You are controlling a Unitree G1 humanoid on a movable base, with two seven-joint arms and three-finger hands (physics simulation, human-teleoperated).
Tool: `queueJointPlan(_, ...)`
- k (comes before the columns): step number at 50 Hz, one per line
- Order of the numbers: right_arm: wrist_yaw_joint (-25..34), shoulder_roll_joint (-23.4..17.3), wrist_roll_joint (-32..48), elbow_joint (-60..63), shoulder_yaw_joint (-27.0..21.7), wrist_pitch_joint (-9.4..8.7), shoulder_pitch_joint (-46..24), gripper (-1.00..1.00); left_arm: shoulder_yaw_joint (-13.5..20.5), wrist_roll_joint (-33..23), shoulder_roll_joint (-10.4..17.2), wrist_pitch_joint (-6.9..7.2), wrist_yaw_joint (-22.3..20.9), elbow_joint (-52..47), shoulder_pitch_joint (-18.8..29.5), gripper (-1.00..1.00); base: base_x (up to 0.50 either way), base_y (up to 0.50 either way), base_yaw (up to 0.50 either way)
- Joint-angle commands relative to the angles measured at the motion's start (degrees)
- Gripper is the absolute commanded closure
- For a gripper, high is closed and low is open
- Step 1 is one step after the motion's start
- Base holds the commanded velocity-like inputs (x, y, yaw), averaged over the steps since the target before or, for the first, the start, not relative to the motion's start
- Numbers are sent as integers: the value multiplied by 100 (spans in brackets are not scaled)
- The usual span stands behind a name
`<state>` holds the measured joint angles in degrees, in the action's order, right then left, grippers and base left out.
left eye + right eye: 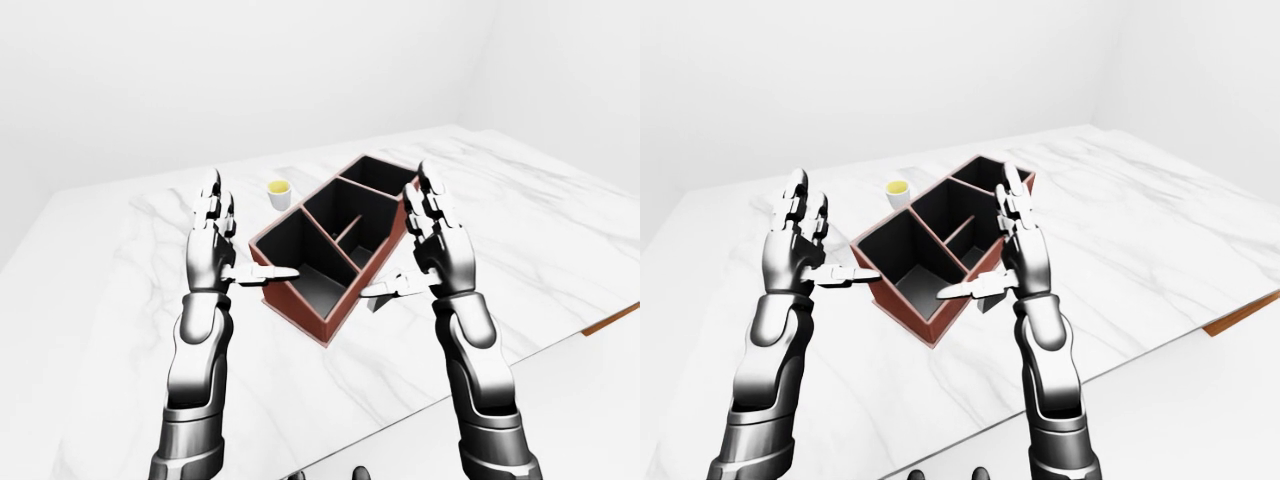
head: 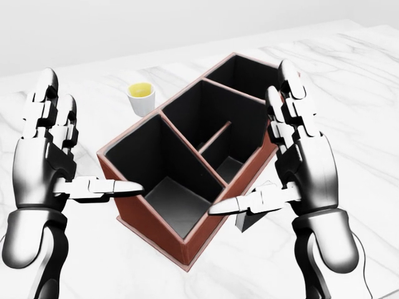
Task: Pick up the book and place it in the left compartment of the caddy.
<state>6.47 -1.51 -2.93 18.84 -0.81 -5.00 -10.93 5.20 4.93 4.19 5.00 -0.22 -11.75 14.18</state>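
1. The book (image 2: pixel 251 219) stands on the marble table (image 2: pixel 349 81), just beside the caddy's (image 2: pixel 149 221) near wall, mostly hidden behind my right thumb; contact is unclear.
2. My right hand (image 2: pixel 303 163) hangs spread above it, grasping nothing.
3. My left hand (image 2: pixel 48 163) is likewise spread, its thumb over the caddy's left compartment.
4. A cup (image 2: pixel 141 97) of yellow liquid sits beyond the caddy.

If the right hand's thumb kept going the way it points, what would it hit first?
Probably the caddy: the right hand has its thumb aimed view-left over the near wall. Depth is unclear; it may pass above.
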Motion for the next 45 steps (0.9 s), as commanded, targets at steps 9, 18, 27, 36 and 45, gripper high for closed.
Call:
queueJointPlan(9,85,-399,871,-10,46,0,31,-100,-17,2,-25,0,2,19,-25,-100,0,0,0)
queueJointPlan(18,916,-756,3482,-498,97,271,154,-100,-9,12,-18,0,-7,31,-44,-100,0,0,0)
queueJointPlan(27,1389,-858,4998,-706,-102,1000,177,-100,-2,6,-10,0,-24,8,-57,-100,0,0,0)
queueJointPlan(36,1402,-805,5658,-1097,-64,1000,92,-100,4,2,-3,0,-21,58,-38,-100,0,0,0)
queueJointPlan(45,1281,-793,6033,-1450,34,1000,27,-100,11,9,6,0,-17,59,-14,-100,0,0,0)
